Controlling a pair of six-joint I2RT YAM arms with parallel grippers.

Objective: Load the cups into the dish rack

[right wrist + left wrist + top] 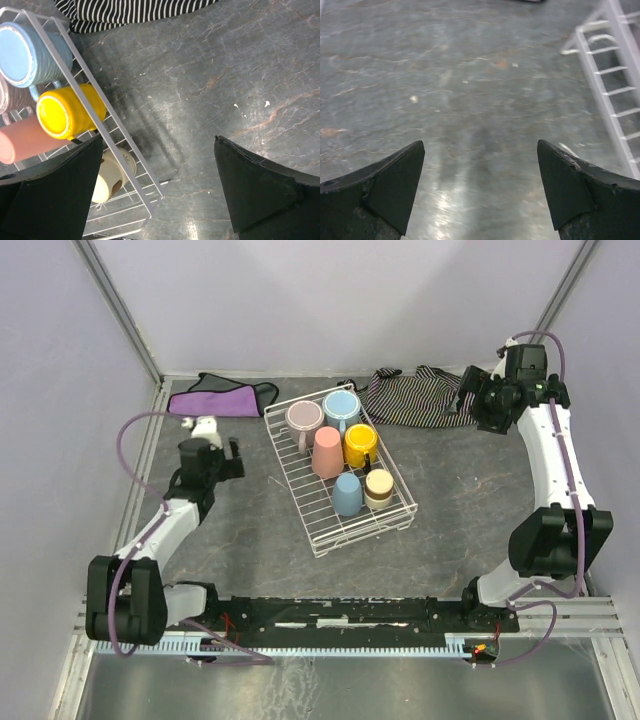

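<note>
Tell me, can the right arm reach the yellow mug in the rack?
Probably yes. The right gripper is open and empty, and the yellow mug sits by the dish rack's low side facing that arm, with nothing over it.

The left arm [165,525] and right arm [555,455] pair white links with black joint housings. A lilac cable [121,448] trails behind each gripper. The left gripper [480,147] and right gripper [159,142] carry black, wedge-shaped, scuffed fingers [395,185].

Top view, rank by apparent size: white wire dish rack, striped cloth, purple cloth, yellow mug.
White wire dish rack
Black-and-white striped cloth
Purple cloth, nearly matching the striped one, so unsure
Yellow handled mug
</note>
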